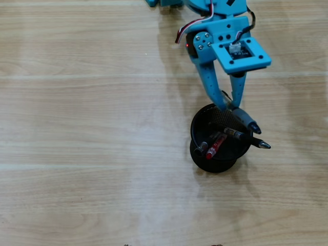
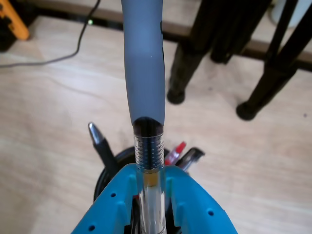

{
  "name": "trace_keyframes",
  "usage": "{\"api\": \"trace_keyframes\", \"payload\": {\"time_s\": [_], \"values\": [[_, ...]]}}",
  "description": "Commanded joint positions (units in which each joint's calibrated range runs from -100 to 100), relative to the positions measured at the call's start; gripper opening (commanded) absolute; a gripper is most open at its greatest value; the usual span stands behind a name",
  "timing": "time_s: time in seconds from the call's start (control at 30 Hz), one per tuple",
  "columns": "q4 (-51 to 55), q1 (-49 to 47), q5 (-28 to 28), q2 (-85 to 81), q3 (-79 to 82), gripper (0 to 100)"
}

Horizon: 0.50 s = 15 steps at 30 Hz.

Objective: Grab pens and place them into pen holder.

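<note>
Gripper [image 2: 148, 207] clamped on grey-sleeve pen [image 2: 145, 73] at its clear barrel, w/ pen over holder [image 1: 205, 154]. Light, stiff, slick plastic (rubber sleeve likely grips better). Red pen [image 1: 216, 146] & others already in holder.

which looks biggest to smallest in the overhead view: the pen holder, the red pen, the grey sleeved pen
1. pen holder
2. grey sleeved pen, held by the gripper
3. red pen, partly hidden inside the holder, so its rank against the grey one is unsure
</note>
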Motion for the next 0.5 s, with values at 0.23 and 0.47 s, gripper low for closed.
{"api": "trace_keyframes", "payload": {"time_s": [0.23,0.47], "values": [[-25.1,-1.0,-6.0,2.5,11.5,2],[-25.2,-1.2,-6.0,2.1,18.8,2]]}}
